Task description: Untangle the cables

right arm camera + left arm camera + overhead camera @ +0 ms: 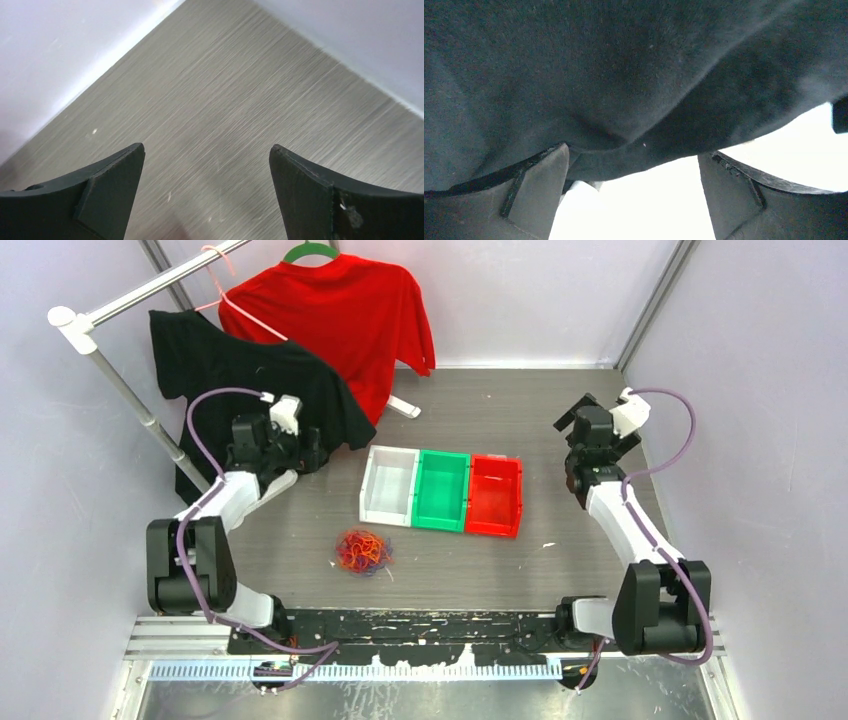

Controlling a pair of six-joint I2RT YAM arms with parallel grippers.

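Observation:
The cables [363, 551] are one small tangle of orange, red and blue-purple wires lying on the table in front of the bins, seen only in the top view. My left gripper [305, 450] is far left of them, up against a hanging black shirt [250, 370]; in the left wrist view it [631, 155] is open and empty, with black cloth [624, 75] filling the frame just above its fingertips. My right gripper [573, 422] is at the far right, open and empty over bare table [210, 100].
Three bins stand side by side mid-table: white [390, 485], green [441, 490], red [494, 495]. A red shirt [340, 315] and the black shirt hang from a rail [130, 300] at the back left. White walls close in the sides.

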